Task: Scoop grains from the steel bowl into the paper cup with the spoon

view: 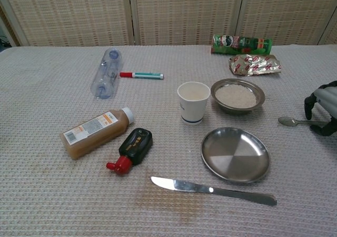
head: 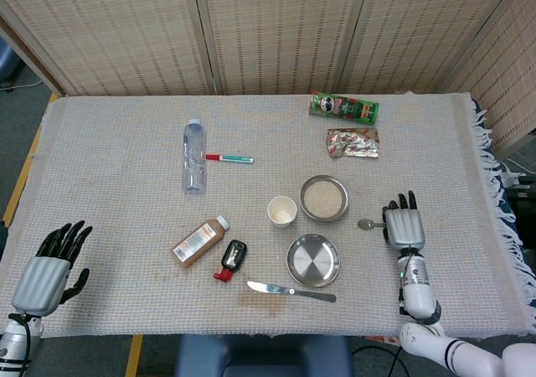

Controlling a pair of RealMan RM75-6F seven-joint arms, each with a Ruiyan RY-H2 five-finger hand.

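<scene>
Woven screens are standing behind the bench, which is wearing a pale knitted cloth. Taking the steel bowl of grains as the landmark: the paper cup is standing upright just left of it, and an empty steel plate is lying just in front of it. The spoon is lying flat on the cloth to the right of the bowl, its bowl end pointing toward the steel bowl. The right hand is down on the cloth at the spoon's handle with its fingers curling downward around it; whether they are actually touching or gripping the handle I cannot tell. The left hand is waiting far left of the bowl, near the bench's front corner, fingers apart and holding nothing.
</scene>
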